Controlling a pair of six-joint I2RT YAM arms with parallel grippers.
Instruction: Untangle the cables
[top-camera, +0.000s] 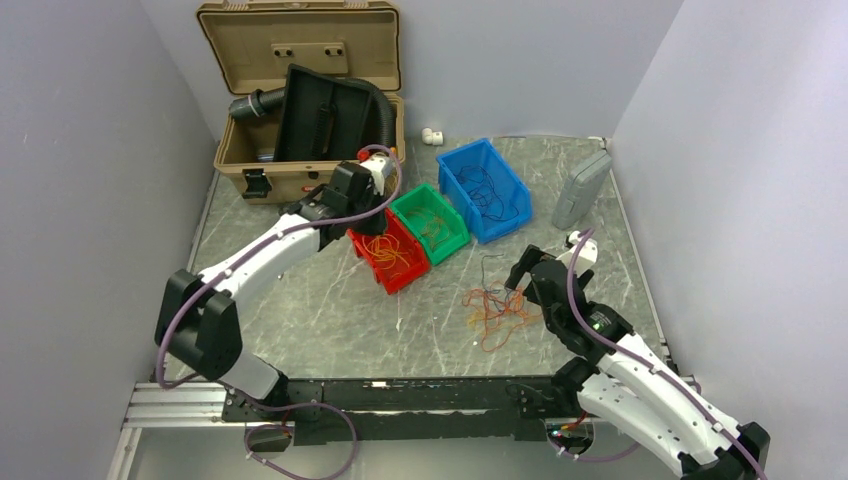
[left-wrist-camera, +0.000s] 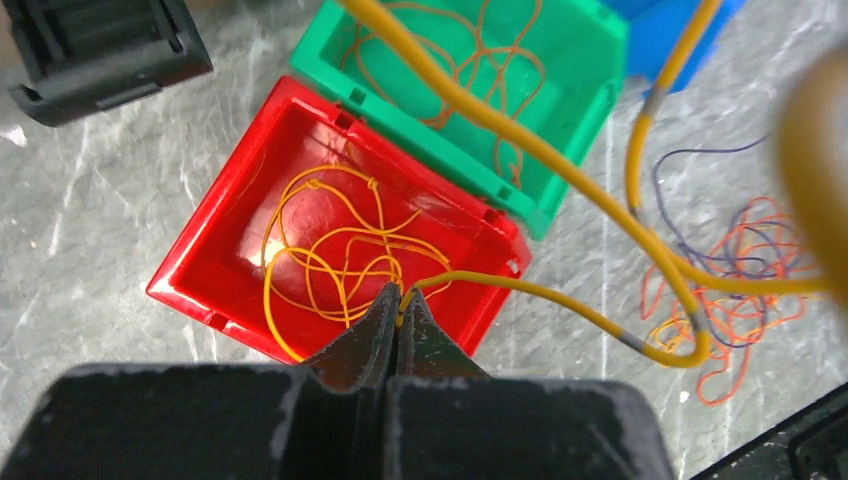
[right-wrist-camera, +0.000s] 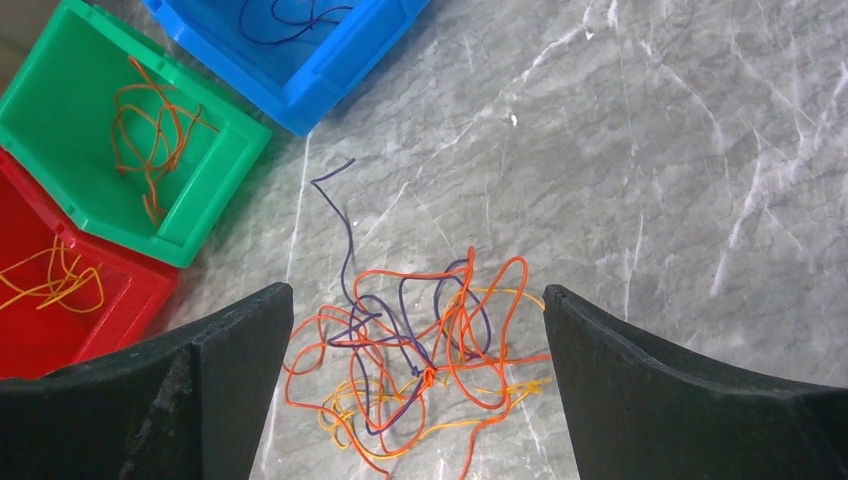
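The left gripper (left-wrist-camera: 398, 312) is seen clamped shut on a yellow cable (left-wrist-camera: 520, 142) above the red bin (left-wrist-camera: 215, 245), where more yellow strands lie coiled. The right gripper (right-wrist-camera: 415, 292) is held wide open and empty over the tangle of cables (right-wrist-camera: 440, 340), orange, red and purple, spread on the table (right-wrist-camera: 650, 180) toward its near edge, right of the middle, near the green bin (right-wrist-camera: 60, 130).

Blurred yellow-orange shape (left-wrist-camera: 815, 170), left wrist view, right edge: unidentifiable. Blue plastic bin (right-wrist-camera: 290, 85), right wrist view: cropped by top edge. Red plastic bin (right-wrist-camera: 120, 290): cropped at left edge.
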